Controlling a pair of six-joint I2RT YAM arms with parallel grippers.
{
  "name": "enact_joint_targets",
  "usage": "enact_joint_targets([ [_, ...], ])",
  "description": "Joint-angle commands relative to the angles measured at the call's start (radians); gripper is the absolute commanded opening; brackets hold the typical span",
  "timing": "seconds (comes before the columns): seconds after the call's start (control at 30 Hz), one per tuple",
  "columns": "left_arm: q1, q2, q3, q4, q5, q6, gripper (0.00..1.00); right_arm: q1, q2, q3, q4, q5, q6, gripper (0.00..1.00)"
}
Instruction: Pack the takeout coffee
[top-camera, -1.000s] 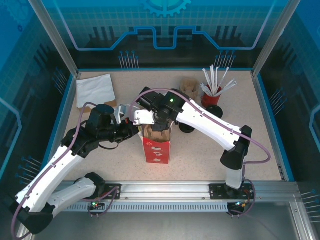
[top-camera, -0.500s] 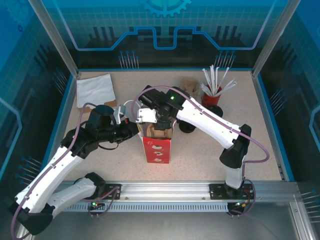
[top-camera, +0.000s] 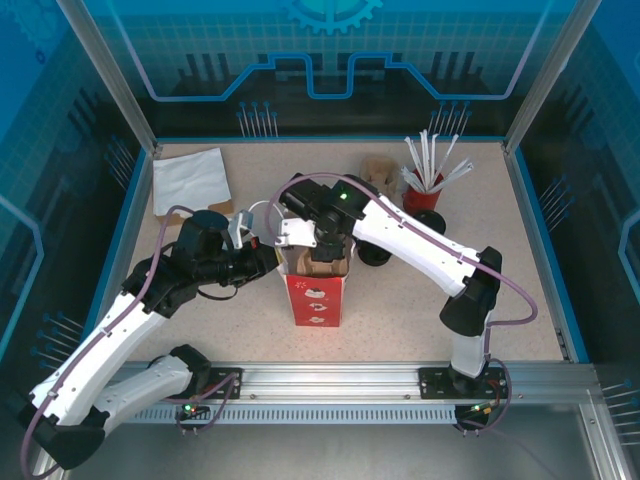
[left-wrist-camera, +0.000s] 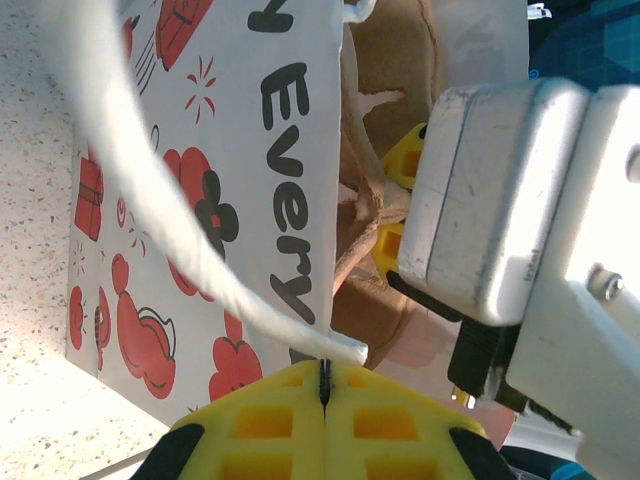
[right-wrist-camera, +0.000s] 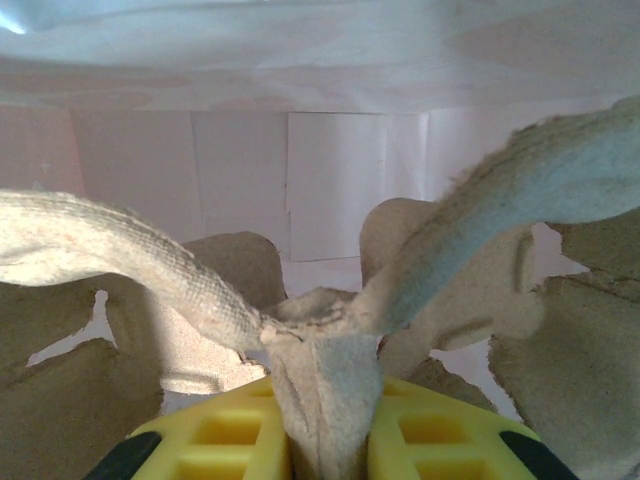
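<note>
Just right of the gift bag (top-camera: 313, 298), half under the right arm (top-camera: 410, 240), sits a round black lid (top-camera: 376, 258); whether the paper cup stands beneath it I cannot tell. Inside the upright bag, the right gripper (right-wrist-camera: 325, 425) pinches the centre rib of a brown moulded cup carrier (right-wrist-camera: 190, 280). The left gripper (left-wrist-camera: 325, 385), jaws pressed together, nips the bag's left rim where the white cord handle (left-wrist-camera: 150, 190) roots. Farther right stands a red cup of white straws (top-camera: 424, 190).

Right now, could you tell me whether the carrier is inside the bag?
Inside, at least partly: bag walls surround the carrier, which the right gripper pinches.
</note>
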Motion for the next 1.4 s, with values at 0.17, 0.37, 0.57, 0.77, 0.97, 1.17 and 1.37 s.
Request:
enact_joint_targets([
  [0.17, -0.013, -0.007, -0.013, 0.021, -0.002, -0.008, 0.04, -0.036, 0.045, -0.017, -0.058, -0.020, 0.034, 0.21],
  [0.37, -0.020, 0.000, -0.008, 0.024, -0.004, -0.011, 0.04, -0.042, 0.060, -0.032, -0.057, -0.030, 0.041, 0.21],
  [0.57, -0.035, 0.011, 0.016, 0.008, -0.023, 0.003, 0.04, -0.046, 0.068, -0.056, -0.055, -0.020, 0.039, 0.20],
  [0.77, -0.057, 0.023, 0.035, -0.015, -0.049, 0.019, 0.04, -0.047, 0.065, -0.091, -0.019, -0.021, 0.036, 0.20],
  [0.97, -0.071, 0.031, 0.023, -0.001, -0.053, 0.013, 0.07, -0.049, 0.091, -0.111, 0.009, -0.026, 0.036, 0.20],
  [1.17, -0.079, 0.033, 0.022, -0.006, -0.069, 0.012, 0.21, -0.050, 0.117, -0.129, 0.023, -0.031, 0.039, 0.20],
  [1.37, -0.079, 0.035, 0.014, -0.007, -0.078, 0.012, 0.26, -0.053, 0.119, -0.160, 0.047, -0.036, 0.031, 0.21],
])
